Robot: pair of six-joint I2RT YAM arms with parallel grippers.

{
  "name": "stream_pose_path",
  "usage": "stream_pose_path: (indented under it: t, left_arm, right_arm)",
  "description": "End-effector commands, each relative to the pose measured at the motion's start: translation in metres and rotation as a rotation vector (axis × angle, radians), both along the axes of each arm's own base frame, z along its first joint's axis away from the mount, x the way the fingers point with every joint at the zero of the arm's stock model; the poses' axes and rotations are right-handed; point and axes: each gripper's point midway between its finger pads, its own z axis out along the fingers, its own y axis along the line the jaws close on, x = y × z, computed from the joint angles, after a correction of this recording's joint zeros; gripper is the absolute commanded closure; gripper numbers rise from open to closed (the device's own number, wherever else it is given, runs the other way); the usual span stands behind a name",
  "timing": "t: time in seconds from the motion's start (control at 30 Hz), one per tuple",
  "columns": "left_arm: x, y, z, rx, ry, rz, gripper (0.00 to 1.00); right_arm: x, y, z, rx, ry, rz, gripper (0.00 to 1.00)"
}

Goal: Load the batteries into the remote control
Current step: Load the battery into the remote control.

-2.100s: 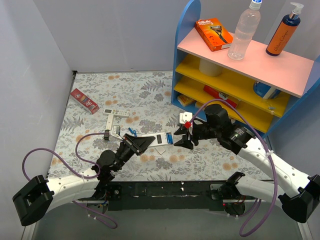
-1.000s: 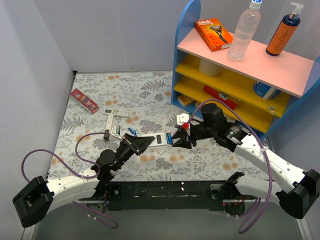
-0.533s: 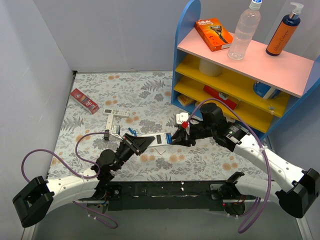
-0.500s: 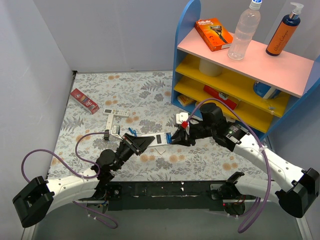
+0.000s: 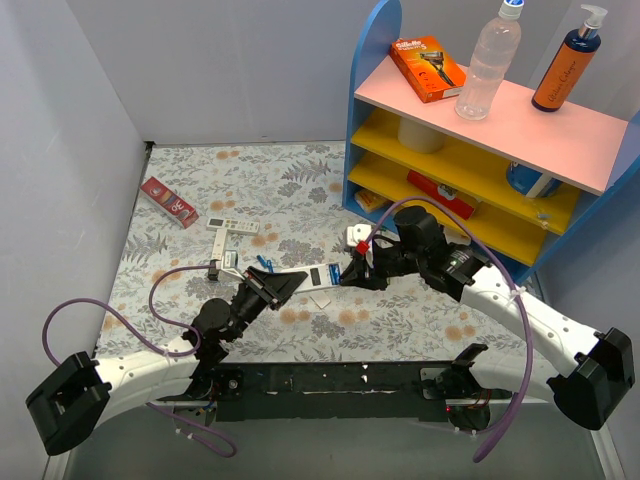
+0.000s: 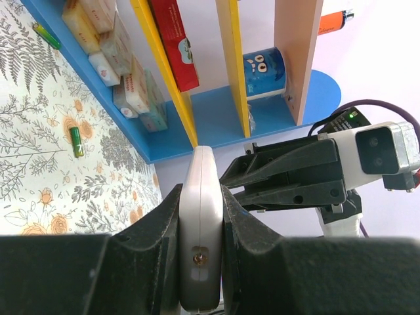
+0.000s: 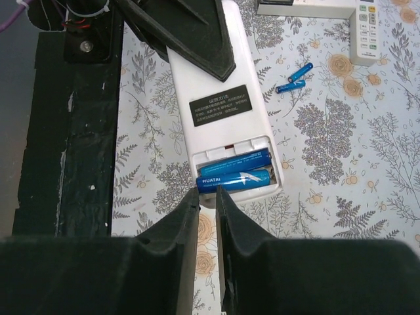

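The white remote control point(image 7: 216, 98) lies back-up, its battery recess open. My left gripper point(image 6: 200, 197) is shut on one end of the remote point(image 6: 200, 223) and holds it edge-on; it also shows in the top view point(image 5: 308, 279). Two blue batteries point(image 7: 237, 161) lie side by side in the recess. My right gripper point(image 7: 207, 190) is shut to a narrow slit, empty, its tips against the left end of the nearer battery point(image 7: 239, 178). Two loose blue batteries point(image 7: 295, 75) lie on the cloth beyond. Two green batteries point(image 6: 77, 141) lie near the shelf.
A thinner white remote with a crosswise piece point(image 5: 228, 238) lies behind the left gripper. A small white flat piece point(image 5: 320, 299) lies beside the remote. A red box point(image 5: 168, 201) sits far left. The blue and yellow shelf point(image 5: 480, 150) stands at the right, close behind the right arm.
My right gripper has moved left to the remote's recess end and its jaws have closed to a slit. The left gripper and remote have stayed put.
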Motion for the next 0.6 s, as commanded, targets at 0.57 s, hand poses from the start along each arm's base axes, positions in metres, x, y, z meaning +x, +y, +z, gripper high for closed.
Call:
stream_pose_path:
  t: [0.57]
  left_arm:
    - [-0.033,-0.004,-0.003,-0.142,0.090,-0.180,1.00]
  right_arm:
    - [0.050,0.005,-0.002,-0.009,-0.002,-0.265,0.93]
